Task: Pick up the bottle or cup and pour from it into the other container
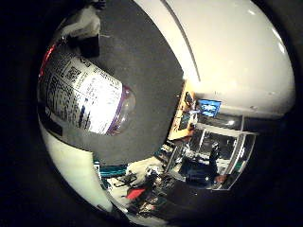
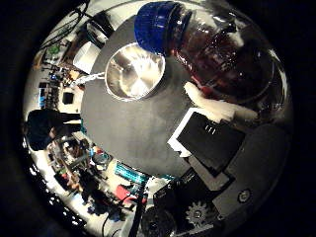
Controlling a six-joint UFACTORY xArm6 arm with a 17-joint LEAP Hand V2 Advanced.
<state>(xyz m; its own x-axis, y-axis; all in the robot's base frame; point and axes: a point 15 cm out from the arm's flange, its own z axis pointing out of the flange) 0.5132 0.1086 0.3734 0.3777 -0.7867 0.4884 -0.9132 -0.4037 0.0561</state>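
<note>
A clear bottle (image 2: 222, 54) of dark reddish liquid with a blue cap (image 2: 158, 25) lies close against my palm in the right thumb side palm view. My right hand (image 2: 212, 138) has its white and black fingers (image 2: 209, 107) curled against the bottle's side. The capped end points at a shiny metal bowl (image 2: 133, 71), which stands on a dark table (image 2: 138, 123). The cap is next to the bowl's rim. The right little finger side palm view shows the bottle's printed label and purple base (image 1: 85, 90) above the same table (image 1: 142, 57).
A white panel (image 1: 237, 47) stands beyond the table's edge. A cluttered work area with a lit screen (image 1: 208, 107) lies past it. More clutter and shelves (image 2: 69, 163) surround the table on the bowl's side.
</note>
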